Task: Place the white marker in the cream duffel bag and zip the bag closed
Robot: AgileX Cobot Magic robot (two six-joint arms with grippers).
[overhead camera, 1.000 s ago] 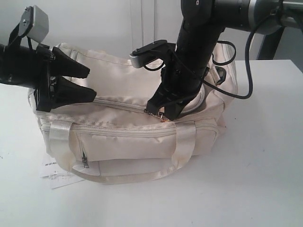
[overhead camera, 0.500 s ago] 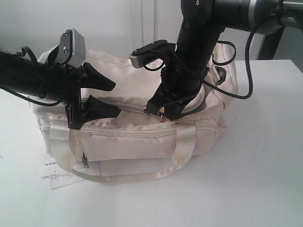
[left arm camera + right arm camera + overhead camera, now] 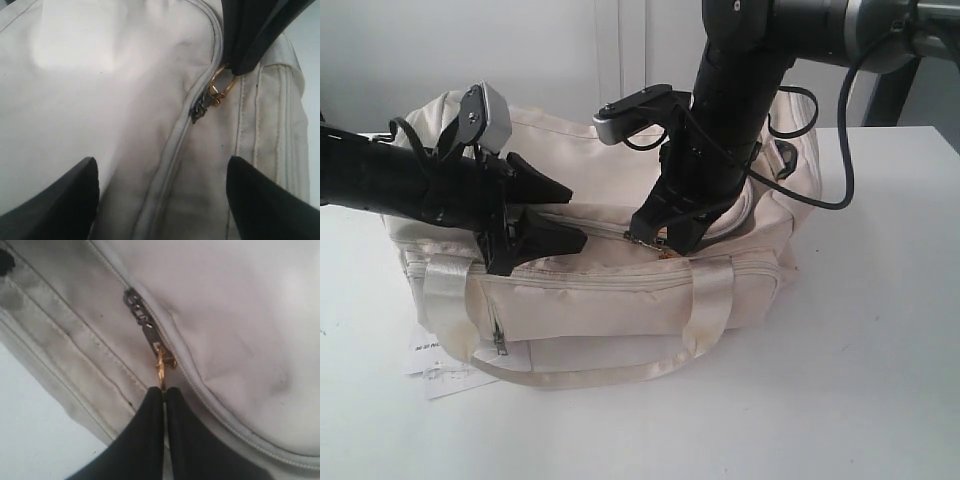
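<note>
The cream duffel bag [image 3: 620, 290] is soft matt cloth, faintly smudged along its seams; its strap handles [image 3: 712, 300] are shiny satin. The gold clasp [image 3: 161, 371] is glossy metal. The left gripper [image 3: 576, 214] looks matt black plastic, the counter [image 3: 880, 350] smooth white, the tag [image 3: 428, 362] paper

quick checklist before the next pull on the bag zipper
1. Right claw shut on the gold pull ring: ok.
2. Left claw holding the cream duffel bag steady: not ok, it is open with nothing between its jaws.
3. White marker inside the bag: cannot tell, it is not visible.
4. Fabric lies flat beside the slider: ok.
5. Front strap handle hangs away from the top zipper: ok.
</note>
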